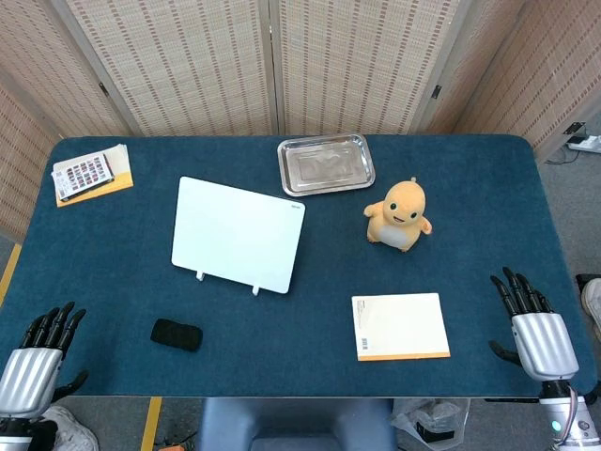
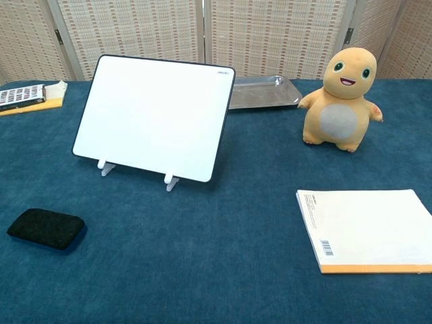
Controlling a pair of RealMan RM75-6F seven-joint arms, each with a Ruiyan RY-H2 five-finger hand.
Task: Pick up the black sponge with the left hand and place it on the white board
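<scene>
A: Item one, the task's piece?

B: Black sponge (image 1: 177,334), lying flat on the blue table (image 1: 310,301) near the front edge, left of centre. Untouched; nothing rests on it. The chest view shows it low at the left (image 2: 46,228).

A: Item two, its destination?

B: White board (image 1: 238,234), propped on two small white feet, tilted back, behind the sponge and a little to its right, well apart from it. Its face is blank (image 2: 154,117).

A: Hands?

B: Left hand (image 1: 39,352) at the front left corner of the table, fingers extended and spread, holding nothing, apart from the sponge. Right hand (image 1: 531,324) at the front right corner, fingers likewise splayed, nothing in it. Neither shows in the chest view.

A: Remaining stock?

B: Metal tray (image 1: 326,163) at the back, centre. Yellow plush toy (image 1: 400,215) upright, in front of the tray to the right. Book with an orange edge (image 1: 400,326) lying flat at front right. Orange folder (image 1: 92,175) at the back left corner, with a printed card on top.
</scene>
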